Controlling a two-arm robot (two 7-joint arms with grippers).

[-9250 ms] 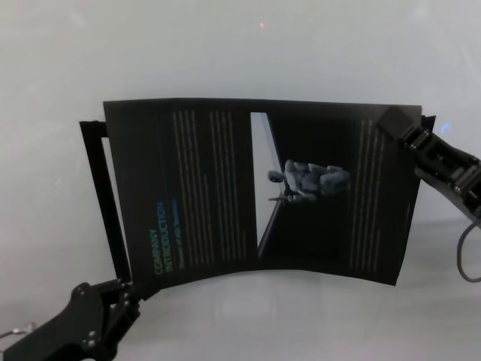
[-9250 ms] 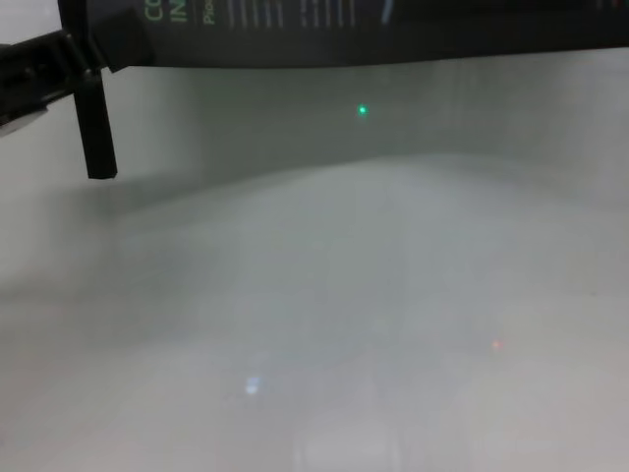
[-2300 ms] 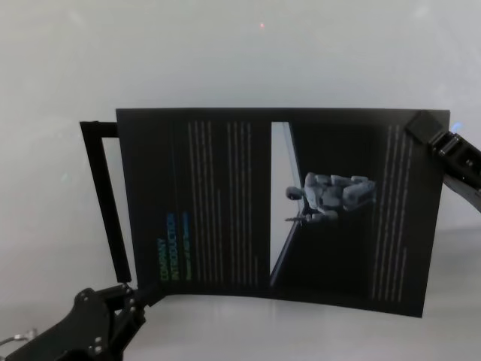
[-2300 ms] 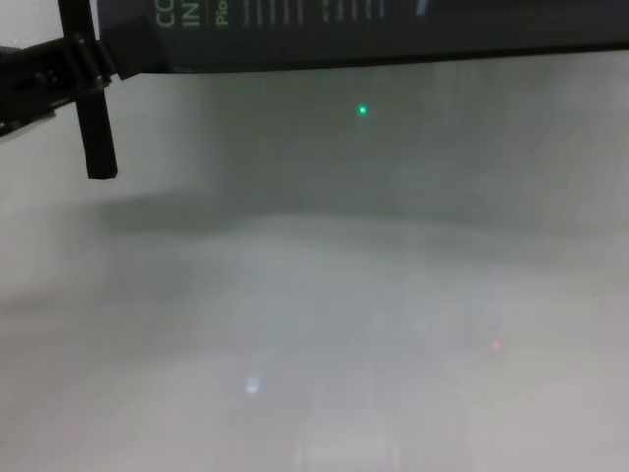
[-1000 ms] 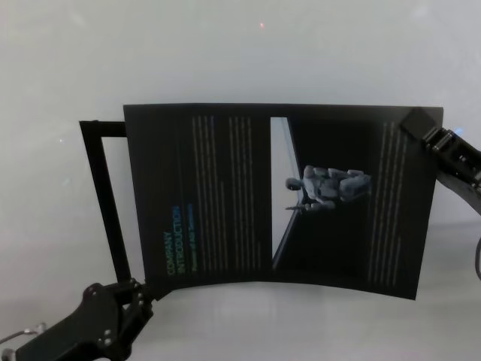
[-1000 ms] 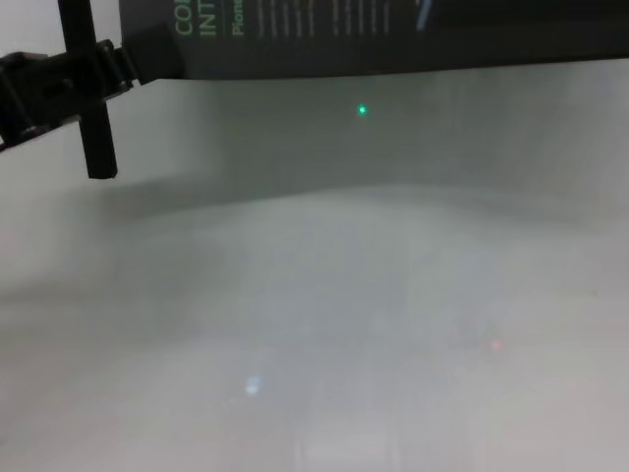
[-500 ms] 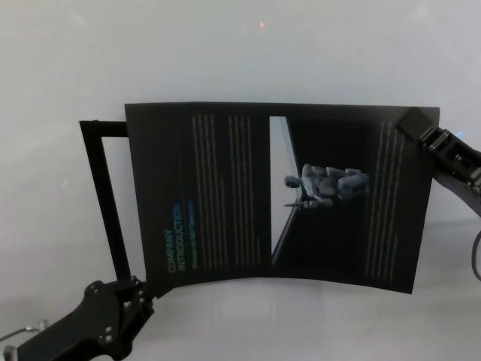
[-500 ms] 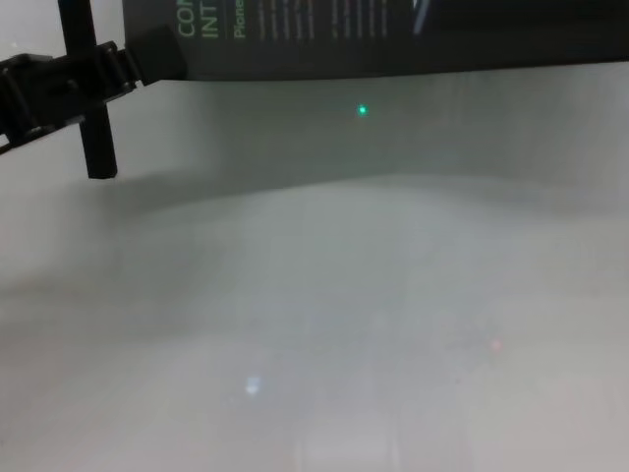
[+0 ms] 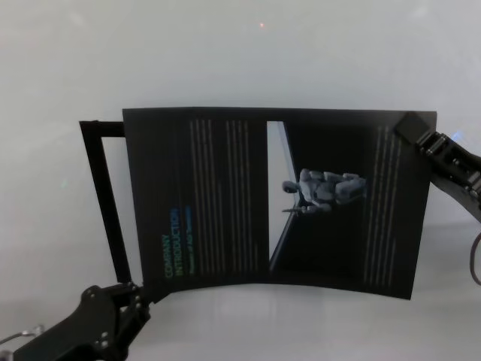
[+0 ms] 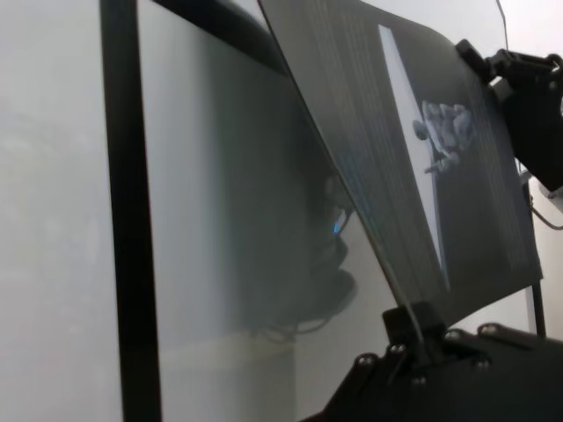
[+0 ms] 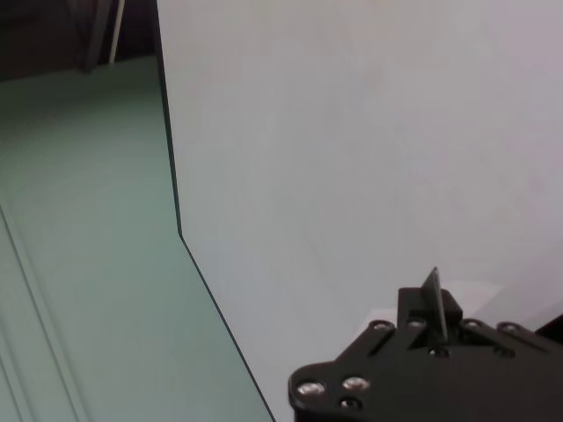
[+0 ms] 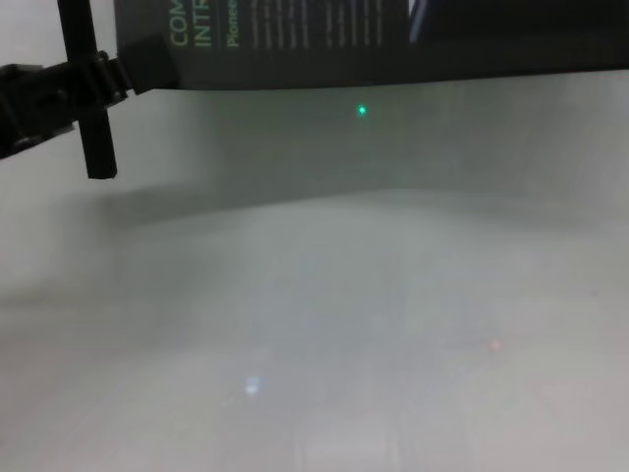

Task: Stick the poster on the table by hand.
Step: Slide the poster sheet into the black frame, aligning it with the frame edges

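A large black poster with a green heading, columns of pale text and a small picture of a grey robot hangs spread out above a pale grey desk, held at two opposite corners. The left claw, at the near left, is closed tightly on the poster's near left corner; the left wrist view shows the sheet's thin edge pinched between its fingertips. The right claw, at the far right, is closed on the far right corner, where the right wrist view shows the paper's edge clamped. A thin black frame stands just left of the poster.
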